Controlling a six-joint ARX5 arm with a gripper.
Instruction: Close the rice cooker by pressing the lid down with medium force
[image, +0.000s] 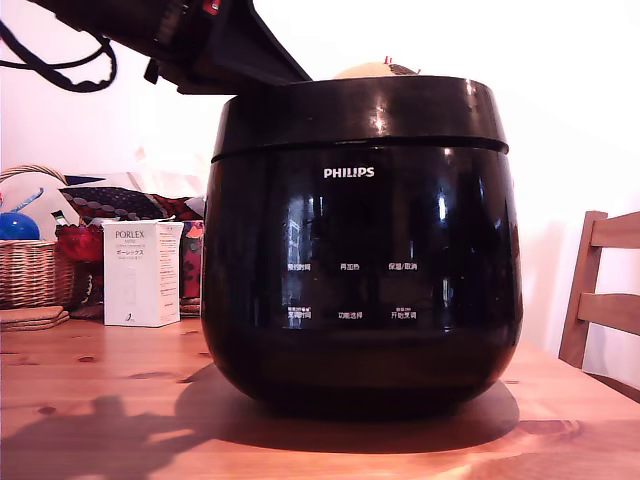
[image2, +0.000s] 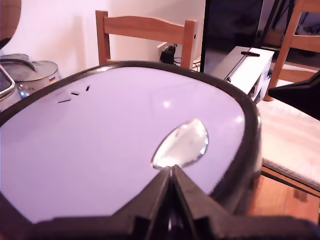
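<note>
I am at the pressing step: my gripper (image2: 171, 175) has its fingers pressed together into one blunt tip, holding nothing, and it seems to touch the glossy top of the lid (image2: 115, 140) just beside a shiny oval inset (image2: 182, 144). The rice cooker (image: 360, 280) stands mid-way along the wooden table (image: 100, 400), and in the exterior view the lid sits down on the body with a thin seam across the front. I cannot tell whether the latch has caught. The next move, as I judge it, calls for a straight, moderately firm downward push, without skidding on that slick surface
</note>
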